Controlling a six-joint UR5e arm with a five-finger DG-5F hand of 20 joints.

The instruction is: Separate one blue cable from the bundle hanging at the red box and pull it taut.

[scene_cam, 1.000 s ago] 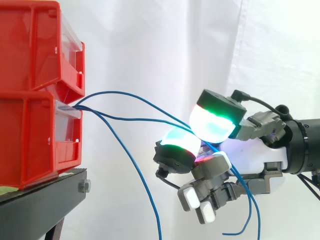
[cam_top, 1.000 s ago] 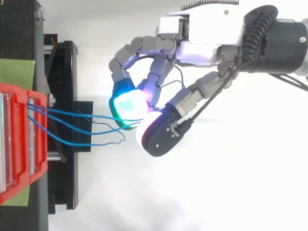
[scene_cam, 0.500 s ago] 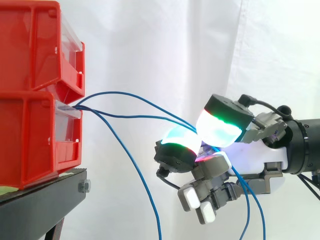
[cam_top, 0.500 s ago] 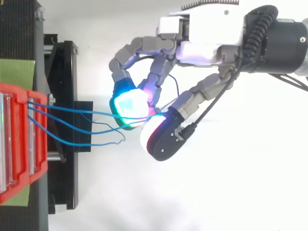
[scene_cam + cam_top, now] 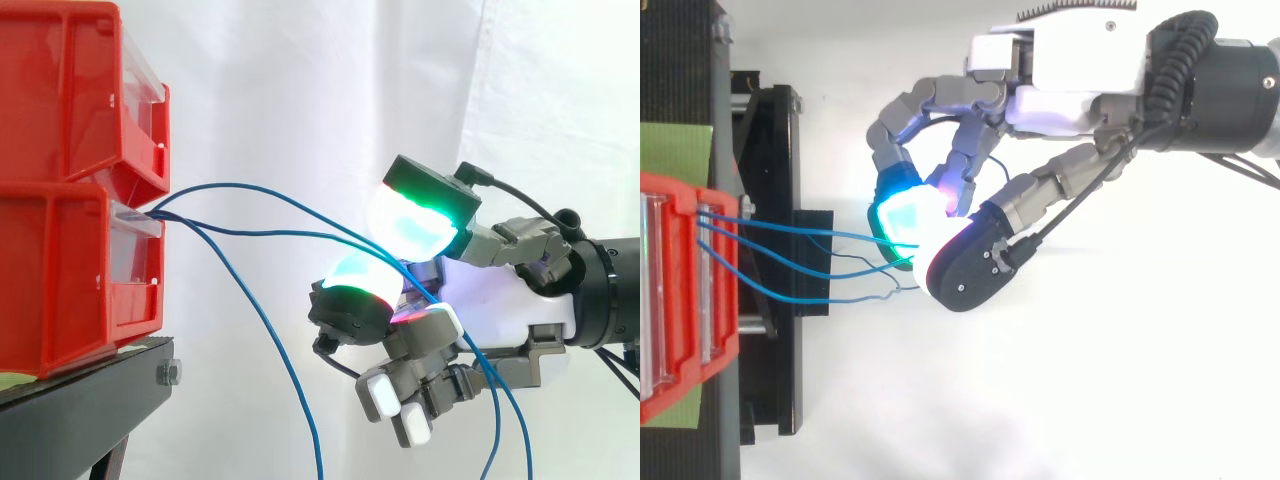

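Three thin blue cables (image 5: 258, 190) (image 5: 790, 238) leave the front of the lower red bin (image 5: 70, 270) (image 5: 680, 300). Two of them arc rightward, slack, into my hand (image 5: 510, 310) (image 5: 1070, 95). They pass between the thumb's green-white pad (image 5: 412, 222) and a curled finger's cyan pad (image 5: 358, 282), then drop in front of the palm in the side view. The third cable (image 5: 270, 330) hangs free, falling steeply below the bins. In the top view the thumb (image 5: 965, 268) overlaps the glowing finger pad (image 5: 902, 222) where the cables meet it.
Two red bins are stacked on a black stand (image 5: 90, 400) (image 5: 770, 180) at the left. A white curtain (image 5: 300, 90) hangs behind. The arm enters from the right.
The thumb has swung up and left toward the bins, having dipped right and down half a second ago. The other fingers and the cables have barely shifted.
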